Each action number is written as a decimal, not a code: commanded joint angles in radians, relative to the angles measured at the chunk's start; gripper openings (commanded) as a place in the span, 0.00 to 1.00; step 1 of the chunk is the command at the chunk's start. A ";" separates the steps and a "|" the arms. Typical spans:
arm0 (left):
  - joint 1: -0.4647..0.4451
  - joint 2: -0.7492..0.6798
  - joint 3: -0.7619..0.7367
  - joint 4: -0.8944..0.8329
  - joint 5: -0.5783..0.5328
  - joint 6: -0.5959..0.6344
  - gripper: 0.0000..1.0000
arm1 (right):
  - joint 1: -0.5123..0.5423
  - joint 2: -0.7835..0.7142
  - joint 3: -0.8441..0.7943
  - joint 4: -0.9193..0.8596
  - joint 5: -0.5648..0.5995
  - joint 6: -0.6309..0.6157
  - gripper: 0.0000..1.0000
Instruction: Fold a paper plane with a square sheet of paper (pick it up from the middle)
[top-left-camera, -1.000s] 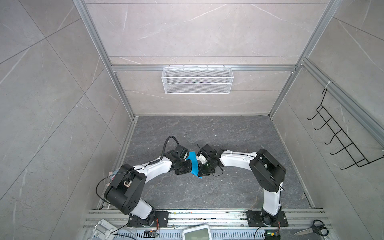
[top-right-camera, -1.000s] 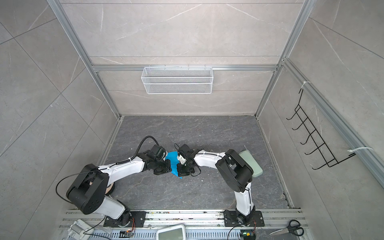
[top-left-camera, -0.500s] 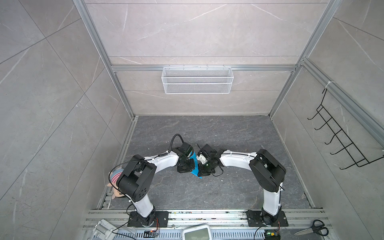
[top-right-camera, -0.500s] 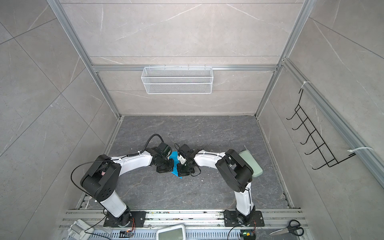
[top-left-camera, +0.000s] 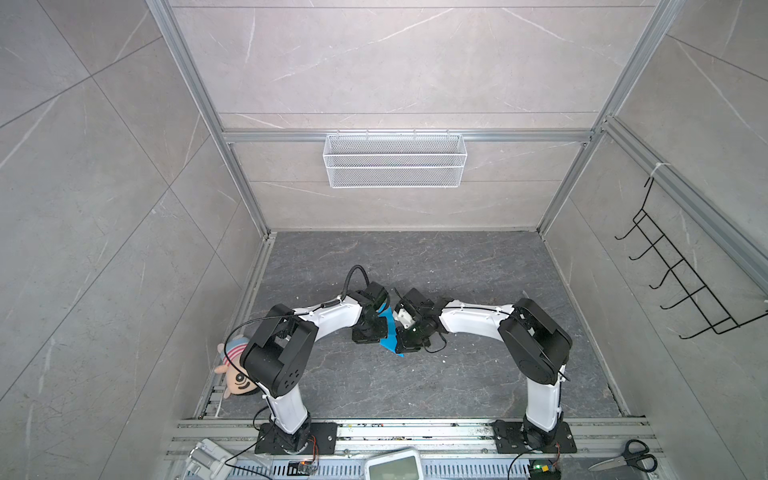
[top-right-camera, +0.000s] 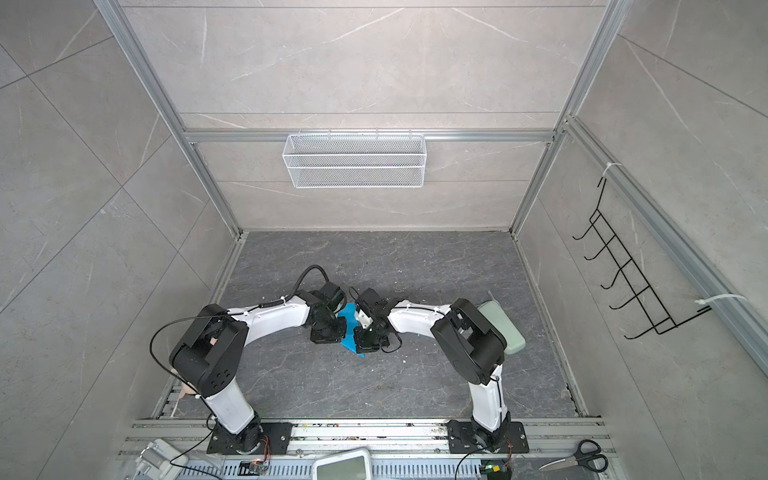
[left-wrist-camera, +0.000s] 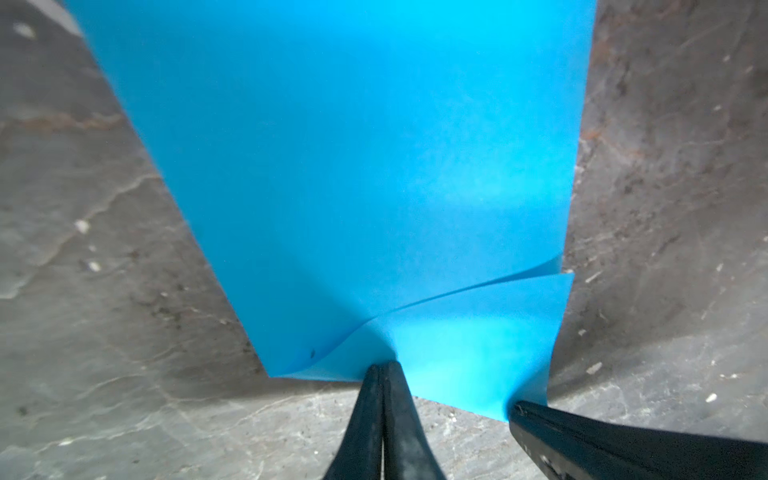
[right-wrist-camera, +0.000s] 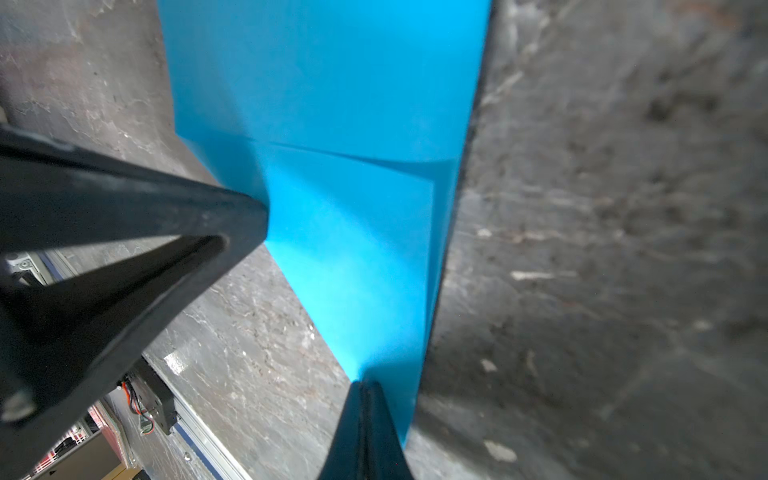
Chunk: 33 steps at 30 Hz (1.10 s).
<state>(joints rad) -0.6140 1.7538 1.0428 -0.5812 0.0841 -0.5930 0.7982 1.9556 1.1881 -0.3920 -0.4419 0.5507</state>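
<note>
Square sheet of paper (left-wrist-camera: 353, 166), part-folded: left gripper (left-wrist-camera: 382, 372) and right gripper (right-wrist-camera: 365, 388), both pressed together, press down on its folded edge, apparently holding the layers aligned for creasing

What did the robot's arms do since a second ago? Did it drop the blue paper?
The left arm's elbow swung in toward the middle, uncovering the plush toy, and the left gripper edged closer to the right gripper. Nothing was grabbed or dropped. Both grippers stay shut and pressed down on the blue paper, and the right arm kept its place.
</note>
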 joint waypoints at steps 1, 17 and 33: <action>-0.001 0.020 0.032 -0.061 -0.068 0.011 0.09 | 0.013 0.061 -0.043 -0.066 0.060 0.005 0.06; 0.017 0.050 0.045 -0.163 -0.218 -0.040 0.09 | 0.013 0.049 -0.048 -0.070 0.085 0.012 0.06; 0.032 -0.220 -0.026 -0.009 -0.135 -0.103 0.19 | -0.036 0.031 0.087 -0.131 0.021 -0.367 0.06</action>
<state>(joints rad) -0.5827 1.6207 1.0599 -0.6682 -0.1085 -0.6643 0.7845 1.9640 1.2381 -0.4622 -0.4236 0.3183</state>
